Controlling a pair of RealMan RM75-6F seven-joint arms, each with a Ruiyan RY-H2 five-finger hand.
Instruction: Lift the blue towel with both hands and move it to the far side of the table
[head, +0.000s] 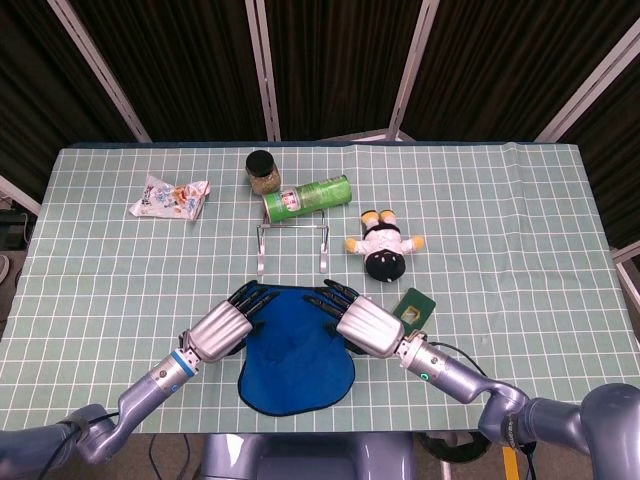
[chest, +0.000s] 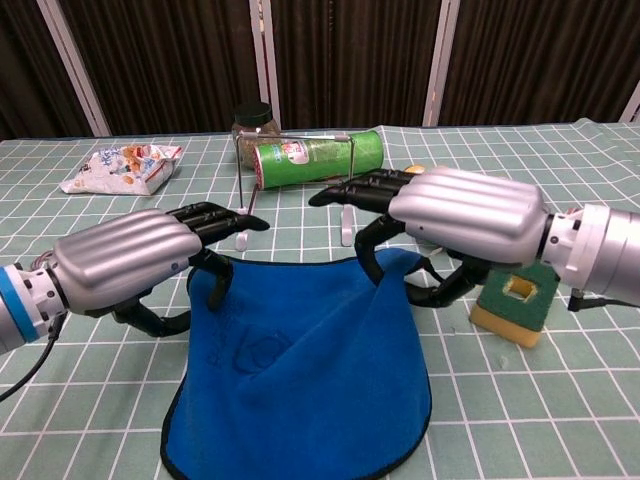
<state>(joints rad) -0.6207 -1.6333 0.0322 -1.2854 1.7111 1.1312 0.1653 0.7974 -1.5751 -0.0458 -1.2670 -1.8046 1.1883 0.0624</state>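
The blue towel (head: 296, 356) (chest: 300, 380) hangs by its far edge from both hands, and its lower part trails down to the table's near edge. My left hand (head: 222, 328) (chest: 125, 262) pinches the towel's far left corner between thumb and fingers. At the far right corner, my right hand (head: 365, 325) (chest: 465, 215) grips the cloth the same way. Both hands are raised a little above the checked tablecloth, palms down, with the towel sagging between them.
A wire stand (head: 291, 245) stands just beyond the hands, with a green can (head: 307, 197) (chest: 305, 160) and a dark jar (head: 262, 170) behind it. A plush doll (head: 385, 245) lies to the right, a green sponge (head: 415, 308) (chest: 515, 300) lies by my right hand, and a snack packet (head: 170, 197) (chest: 120, 168) sits far left.
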